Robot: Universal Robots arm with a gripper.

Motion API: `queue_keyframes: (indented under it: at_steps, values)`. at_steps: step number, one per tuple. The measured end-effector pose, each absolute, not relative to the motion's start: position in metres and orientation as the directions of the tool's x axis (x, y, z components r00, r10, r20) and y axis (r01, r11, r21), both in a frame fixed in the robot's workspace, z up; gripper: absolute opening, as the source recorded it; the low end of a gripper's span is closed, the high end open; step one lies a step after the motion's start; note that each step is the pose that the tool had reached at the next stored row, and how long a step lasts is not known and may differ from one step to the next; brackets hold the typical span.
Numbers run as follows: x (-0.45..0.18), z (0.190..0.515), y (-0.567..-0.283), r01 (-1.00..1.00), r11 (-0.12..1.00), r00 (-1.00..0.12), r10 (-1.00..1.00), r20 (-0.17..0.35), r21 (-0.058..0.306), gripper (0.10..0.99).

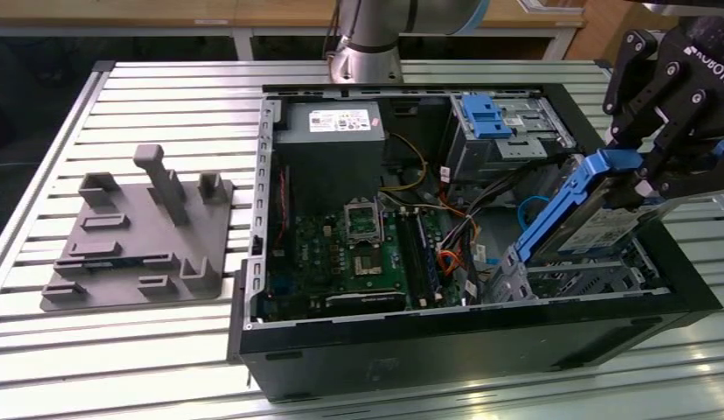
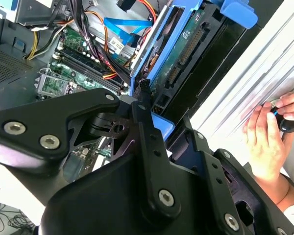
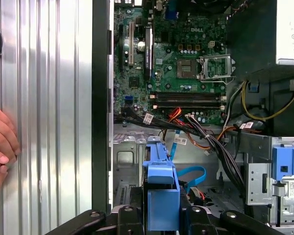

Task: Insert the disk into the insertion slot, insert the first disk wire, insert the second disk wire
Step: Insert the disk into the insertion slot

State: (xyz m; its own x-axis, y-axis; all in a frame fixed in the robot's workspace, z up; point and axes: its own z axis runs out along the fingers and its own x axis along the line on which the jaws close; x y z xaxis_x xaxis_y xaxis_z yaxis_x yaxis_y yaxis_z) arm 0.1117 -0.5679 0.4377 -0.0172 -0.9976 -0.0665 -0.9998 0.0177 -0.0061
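Observation:
My gripper (image 1: 640,173) is shut on the top edge of the disk (image 1: 586,220), a silver drive in a bright blue carrier. The disk leans steeply, its lower end down in the insertion slot (image 1: 578,282), a perforated silver cage in the open computer case's corner nearest the exterior view's right. In both wrist views the black fingers (image 2: 143,128) clamp the blue carrier (image 3: 161,193). The drive's underside (image 2: 182,53) faces the case wall, and the cage floor (image 3: 127,159) lies beyond it. A loose blue cable (image 3: 192,173) curls beside the cage.
A taller grey bay with a blue bracket (image 1: 493,115) stands behind the cage, with bundled wires (image 1: 455,236) between it and the motherboard (image 1: 362,254). A grey fixture plate (image 1: 140,236) lies on the slatted table. A person's hand (image 2: 267,139) rests on the table beside the case (image 3: 0,142).

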Motion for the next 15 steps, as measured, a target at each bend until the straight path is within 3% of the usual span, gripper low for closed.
queue_keyframes:
  at_steps: [15]
  values:
    - [0.1124,0.4423,-0.5678,-0.999,0.034,-0.034,-0.997,-0.066,-0.002,0.361]
